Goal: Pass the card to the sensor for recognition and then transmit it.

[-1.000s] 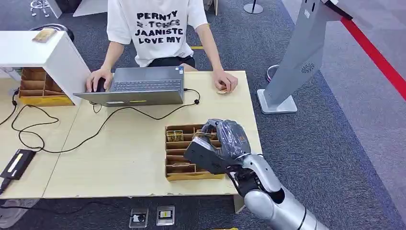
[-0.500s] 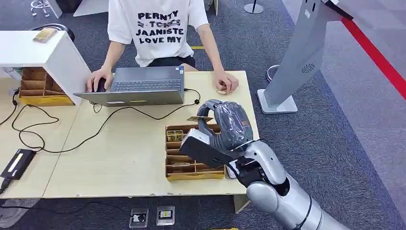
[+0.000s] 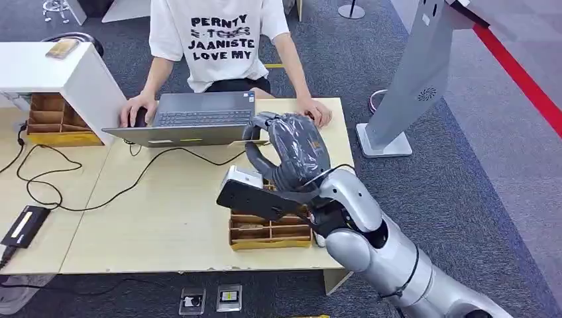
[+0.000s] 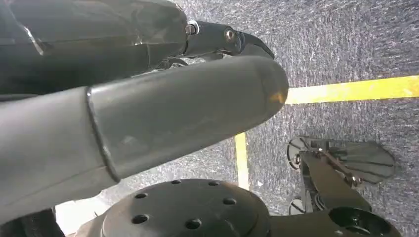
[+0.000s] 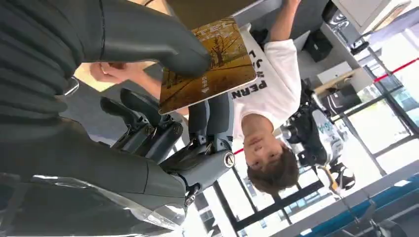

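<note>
Grey carpet surrounds the pale wooden table (image 3: pixel 166 218), where a person (image 3: pixel 219 40) sits at a laptop (image 3: pixel 192 119). Raised above the compartment tray (image 3: pixel 265 232), the right hand (image 3: pixel 288 149) pinches the card (image 5: pixel 207 64) — thumb against fingers. Left hand (image 4: pixel 148 98) — open and empty.

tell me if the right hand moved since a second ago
Yes. The right hand, holding the card, rose from the tray and swung toward the laptop, away from the robot.
</note>
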You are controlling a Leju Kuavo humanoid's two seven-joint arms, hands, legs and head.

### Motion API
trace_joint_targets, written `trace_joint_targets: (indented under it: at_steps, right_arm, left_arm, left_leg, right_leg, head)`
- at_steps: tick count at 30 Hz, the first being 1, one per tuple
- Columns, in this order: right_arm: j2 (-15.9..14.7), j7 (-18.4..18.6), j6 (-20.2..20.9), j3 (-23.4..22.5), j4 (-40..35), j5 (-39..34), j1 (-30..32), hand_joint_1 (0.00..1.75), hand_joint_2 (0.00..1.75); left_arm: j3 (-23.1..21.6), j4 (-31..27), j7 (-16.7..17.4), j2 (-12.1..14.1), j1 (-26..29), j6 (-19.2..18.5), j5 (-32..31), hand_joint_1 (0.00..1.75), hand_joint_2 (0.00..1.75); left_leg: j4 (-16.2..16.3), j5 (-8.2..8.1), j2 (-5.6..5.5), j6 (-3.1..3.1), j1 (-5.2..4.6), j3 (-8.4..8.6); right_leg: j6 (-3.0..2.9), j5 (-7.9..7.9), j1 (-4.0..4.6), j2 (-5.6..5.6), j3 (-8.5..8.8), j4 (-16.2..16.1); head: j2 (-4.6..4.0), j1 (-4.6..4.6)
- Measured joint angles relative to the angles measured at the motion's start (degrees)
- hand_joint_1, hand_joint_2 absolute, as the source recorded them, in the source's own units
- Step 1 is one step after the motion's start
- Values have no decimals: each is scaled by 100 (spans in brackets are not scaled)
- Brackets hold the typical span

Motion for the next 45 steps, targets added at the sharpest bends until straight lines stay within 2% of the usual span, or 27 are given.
trace_joint_targets:
  at_steps: [11,20,33,45]
  right_arm:
    - [479,-190,155,90,984,-210,-876,175,175]
    - [1017,-293,135,114,2453,-313,-1717,175,175]
    - [1373,-240,-61,74,4107,-463,-2395,175,175]
    - [1561,-229,-350,74,5196,-376,-2602,175,175]
  left_arm:
    - [-2,0,0,2,-8,-63,-129,0,0]
    - [-17,0,-46,15,-16,-153,-238,0,0]
    - [-162,0,-52,52,-20,-223,-345,0,0]
    - [-306,0,-44,81,-60,-262,-365,0,0]
  left_leg:
    - [0,0,-1,0,0,-2]
    - [0,2,-1,-2,0,-2]
    - [0,2,-1,-2,0,-2]
    - [1,2,-1,-2,0,-1]
  right_leg:
    - [0,0,0,1,-1,1]
    - [0,0,0,0,-1,2]
    - [-1,1,0,0,-3,1]
    - [-2,1,0,2,-4,1]
  head:
    - [0,0]
    - [0,0]
    - [0,2]
    - [0,0]
